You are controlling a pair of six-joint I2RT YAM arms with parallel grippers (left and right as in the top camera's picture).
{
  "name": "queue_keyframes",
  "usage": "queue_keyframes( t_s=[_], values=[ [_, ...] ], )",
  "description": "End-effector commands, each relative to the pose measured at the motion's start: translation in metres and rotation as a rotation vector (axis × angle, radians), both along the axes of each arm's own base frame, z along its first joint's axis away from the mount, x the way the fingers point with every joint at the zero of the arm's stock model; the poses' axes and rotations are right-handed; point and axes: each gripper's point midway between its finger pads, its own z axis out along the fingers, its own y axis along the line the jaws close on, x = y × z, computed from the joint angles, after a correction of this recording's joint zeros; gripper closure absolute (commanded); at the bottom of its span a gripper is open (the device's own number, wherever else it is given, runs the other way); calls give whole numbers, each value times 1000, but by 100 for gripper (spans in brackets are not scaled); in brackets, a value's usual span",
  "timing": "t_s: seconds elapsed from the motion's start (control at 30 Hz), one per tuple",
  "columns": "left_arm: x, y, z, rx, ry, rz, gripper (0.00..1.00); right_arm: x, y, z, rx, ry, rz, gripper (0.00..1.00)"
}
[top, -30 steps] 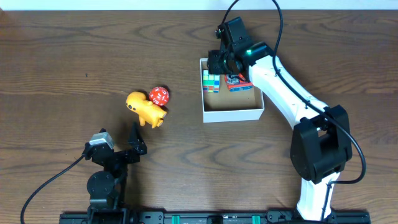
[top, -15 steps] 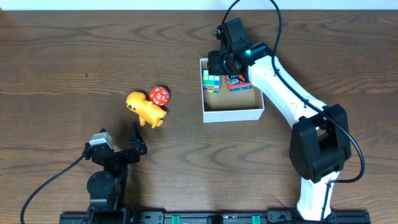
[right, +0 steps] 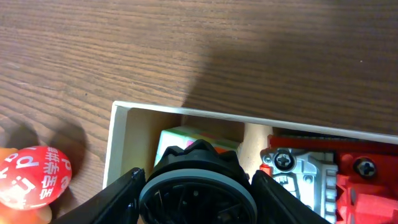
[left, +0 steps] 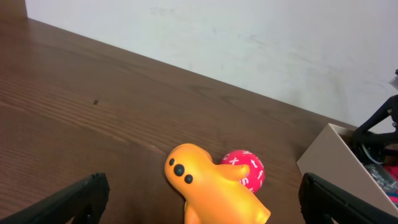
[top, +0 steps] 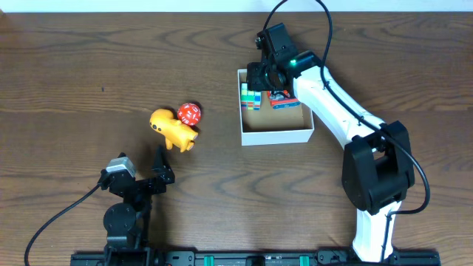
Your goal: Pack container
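The container (top: 277, 135) is a small white box with a brown inside, right of centre. It holds a multicoloured cube (top: 250, 97) and a red and grey toy (top: 283, 99). My right gripper (top: 267, 76) hovers over the box's far left part, opening around a black round ribbed toy (right: 198, 186). The right wrist view shows the box wall (right: 118, 143), the cube (right: 177, 138) and the red toy (right: 336, 168) below it. A yellow dog-like toy (top: 172, 129) and a red ball (top: 189, 113) lie touching, left of the box. My left gripper (top: 140, 181) is open and empty, near the front edge.
In the left wrist view the yellow toy (left: 214, 190) lies just ahead between the open fingers (left: 208, 202), with the red ball (left: 245, 169) behind it and the box (left: 329, 155) at far right. A white wall stands behind the wooden table (top: 89, 66).
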Motion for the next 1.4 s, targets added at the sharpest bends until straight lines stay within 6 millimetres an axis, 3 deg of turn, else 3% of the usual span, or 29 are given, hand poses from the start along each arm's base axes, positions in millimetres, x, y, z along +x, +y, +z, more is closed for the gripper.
queue_keyframes(
  t_s=[0.0, 0.17, 0.43, 0.6, 1.03, 1.27, 1.37],
  values=[
    [-1, 3, -19, 18, 58, 10, 2, 2, -1, -6, -6, 8, -18, 39],
    [-1, 3, -19, 18, 58, 10, 2, 3, -1, -5, -4, 5, -18, 25],
    [-1, 3, -19, 18, 58, 10, 2, 14, 2, 2, 21, -43, -24, 28],
    [-1, 3, -19, 18, 58, 11, 2, 18, -7, 6, 19, -48, -50, 30],
    [-1, 3, -19, 18, 58, 10, 2, 59, -118, 59, 67, -145, -281, 32],
    [-1, 3, -19, 18, 58, 11, 2, 70, -138, 98, 81, -270, -233, 31],
    [-1, 3, -19, 18, 58, 10, 2, 73, -166, 102, 4, -296, -305, 26]
  ],
)
